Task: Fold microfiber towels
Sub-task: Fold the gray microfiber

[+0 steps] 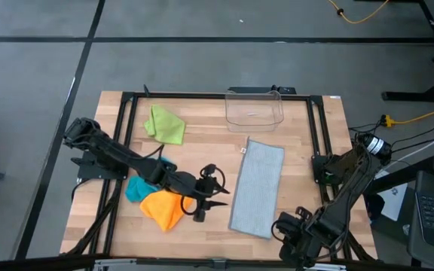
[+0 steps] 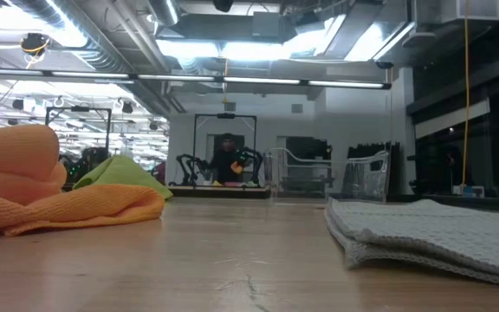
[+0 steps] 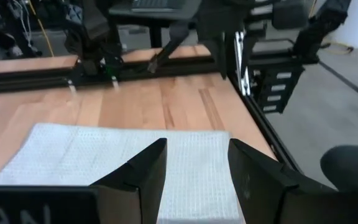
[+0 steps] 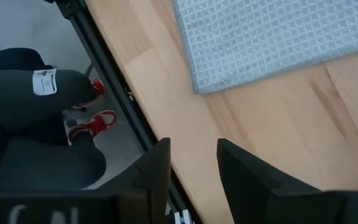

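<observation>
Four soft microfiber towels on the wooden table (image 1: 307,150): folded light grey waffle-weave cloth (image 1: 258,188) right of centre, crumpled lime green cloth (image 1: 165,124) at back, teal blue cloth (image 1: 136,188) touching orange cloth (image 1: 163,209). Left gripper (image 1: 215,199) beside orange cloth, fingers parted, empty. Right gripper (image 1: 286,227) near grey cloth's front corner, fingers parted, empty.

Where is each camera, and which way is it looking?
High view: above the table, looking straight down; both dark arms show, left gripper, right gripper.
Low view: at tabletop height, looking level across at the crumpled orange cloth; no arm shows.
Left wrist view: on the left arm, looking past its open fingers.
Right wrist view: on the right arm, looking down over the table edge; its open fingers show.
Every view shares the folded light grey cloth.
</observation>
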Controlling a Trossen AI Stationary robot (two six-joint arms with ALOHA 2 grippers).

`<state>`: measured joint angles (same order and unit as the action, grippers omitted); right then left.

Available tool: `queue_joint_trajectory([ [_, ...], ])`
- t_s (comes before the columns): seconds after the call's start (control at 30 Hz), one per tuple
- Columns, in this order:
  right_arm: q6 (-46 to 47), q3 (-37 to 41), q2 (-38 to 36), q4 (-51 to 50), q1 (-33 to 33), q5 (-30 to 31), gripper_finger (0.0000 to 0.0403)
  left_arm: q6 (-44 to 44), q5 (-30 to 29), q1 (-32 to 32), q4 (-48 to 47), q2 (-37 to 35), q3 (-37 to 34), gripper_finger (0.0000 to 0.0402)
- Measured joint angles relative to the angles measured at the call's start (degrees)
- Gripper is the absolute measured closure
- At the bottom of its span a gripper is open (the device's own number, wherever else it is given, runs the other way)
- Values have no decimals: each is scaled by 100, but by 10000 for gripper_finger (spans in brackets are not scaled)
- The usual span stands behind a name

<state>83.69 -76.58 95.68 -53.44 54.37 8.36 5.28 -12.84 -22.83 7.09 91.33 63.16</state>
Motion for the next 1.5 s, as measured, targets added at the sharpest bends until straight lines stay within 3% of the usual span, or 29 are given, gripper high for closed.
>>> queue_joint_trajectory([
  [0.27,-185,0,0,-23,76,549,268,-173,38,-164,-66,328,-4,236],
  [0.47,-887,2,141,-16,159,567,268,-236,32,-212,22,662,-4,236],
  [0.73,-1069,2,223,-19,170,509,268,-109,8,-210,46,713,-4,236],
  [0.9,-992,2,223,26,173,176,268,-560,-9,-110,480,710,-4,237],
  [1.2,-1052,2,223,41,177,228,268,-594,58,4,782,762,-4,237],
  [1.33,-1107,2,223,45,177,217,268,-741,188,-111,952,1128,-9,237],
  [1.5,-2049,2,252,184,179,243,268,-800,356,-205,1859,1726,-9,237],
])
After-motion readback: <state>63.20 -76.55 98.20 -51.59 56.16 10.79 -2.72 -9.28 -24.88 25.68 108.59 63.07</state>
